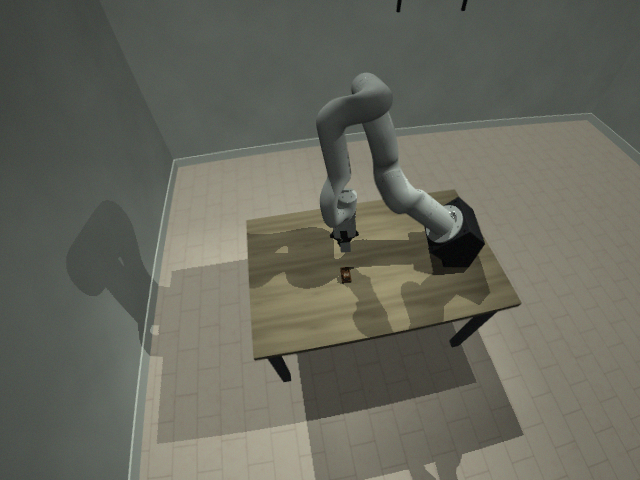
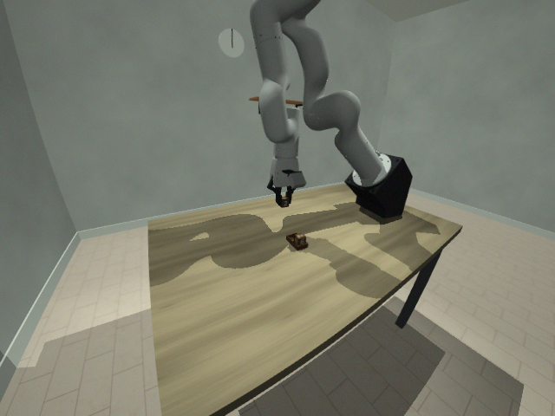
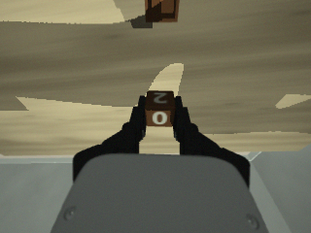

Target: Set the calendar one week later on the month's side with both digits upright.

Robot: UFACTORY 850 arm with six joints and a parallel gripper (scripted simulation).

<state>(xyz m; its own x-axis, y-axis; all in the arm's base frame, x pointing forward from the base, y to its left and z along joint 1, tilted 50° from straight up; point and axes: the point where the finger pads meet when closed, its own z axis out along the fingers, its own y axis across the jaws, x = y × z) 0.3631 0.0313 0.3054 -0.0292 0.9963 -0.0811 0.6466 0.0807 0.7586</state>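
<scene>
A wooden table (image 2: pixel 251 322) with dark legs stands on a tiled floor (image 2: pixel 89 358); a round clock (image 2: pixel 231 42) (pale) hangs on the grey wall (image 2: pixel 134 134).

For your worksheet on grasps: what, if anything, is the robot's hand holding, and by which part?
The hand holds a brown number cube by two opposite side faces, above the table.
</scene>
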